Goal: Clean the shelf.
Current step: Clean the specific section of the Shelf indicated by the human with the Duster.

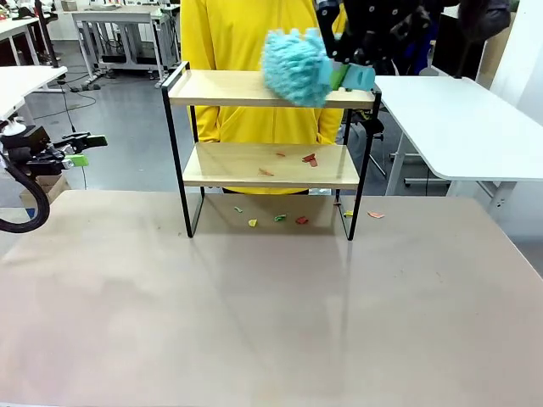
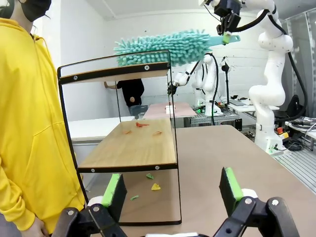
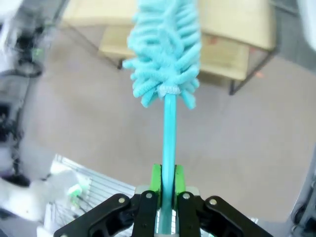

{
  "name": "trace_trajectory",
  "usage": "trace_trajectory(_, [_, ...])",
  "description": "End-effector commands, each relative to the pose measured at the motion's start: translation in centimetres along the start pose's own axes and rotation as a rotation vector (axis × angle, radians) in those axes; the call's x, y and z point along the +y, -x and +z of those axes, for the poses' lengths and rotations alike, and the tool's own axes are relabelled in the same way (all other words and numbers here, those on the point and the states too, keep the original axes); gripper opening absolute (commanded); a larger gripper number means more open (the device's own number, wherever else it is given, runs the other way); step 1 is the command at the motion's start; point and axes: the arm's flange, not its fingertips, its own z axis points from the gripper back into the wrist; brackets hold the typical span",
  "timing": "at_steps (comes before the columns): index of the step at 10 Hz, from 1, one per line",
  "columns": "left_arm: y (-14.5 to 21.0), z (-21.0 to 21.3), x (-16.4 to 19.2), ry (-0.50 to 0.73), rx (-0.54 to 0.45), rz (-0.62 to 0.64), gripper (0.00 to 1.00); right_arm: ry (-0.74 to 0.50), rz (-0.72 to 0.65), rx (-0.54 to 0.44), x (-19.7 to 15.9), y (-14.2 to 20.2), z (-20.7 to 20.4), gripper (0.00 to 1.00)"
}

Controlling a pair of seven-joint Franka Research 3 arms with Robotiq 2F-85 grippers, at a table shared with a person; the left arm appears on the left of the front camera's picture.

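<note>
Now the counter [image 1: 271, 322] carries the shelf [image 1: 221, 87] toward its far side, just before a person in yellow [image 1: 237, 34]. The turquoise duster [image 1: 297, 66] rests over the right end of the top board, its long axis roughly across the board and its handle running out toward the robot. The right gripper [image 3: 167, 180], much the nearer, is clamped tight on that handle, while the left gripper [image 2: 173, 190] hangs wide open and empty, well apart to the left. Small coloured scraps [image 1: 309, 158] lie on the lower board, and more lie on the counter beneath.
</note>
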Motion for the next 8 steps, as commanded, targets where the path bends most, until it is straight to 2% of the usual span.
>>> trace_trajectory(1, [-0.3, 0.0, 0.0, -0.001, 0.005, -0.007, 1.00, -0.120, 0.266, 0.047, -1.5, 2.0, -0.3, 0.13])
trace_trajectory(4, [-0.3, 0.0, 0.0, -0.001, 0.005, -0.007, 1.00, -0.284, 0.602, 0.122, -2.1, 5.0, 0.3, 0.13])
trace_trajectory(6, [-0.3, 0.0, 0.0, -0.001, 0.005, -0.007, 1.00, -0.246, 0.700, 0.228, -3.2, 7.0, -0.3, 0.13])
trace_trajectory(8, [-0.3, 0.0, 0.0, -0.001, 0.005, -0.007, 1.00, -0.208, 0.718, 0.379, -4.4, 8.7, -2.3, 0.13])
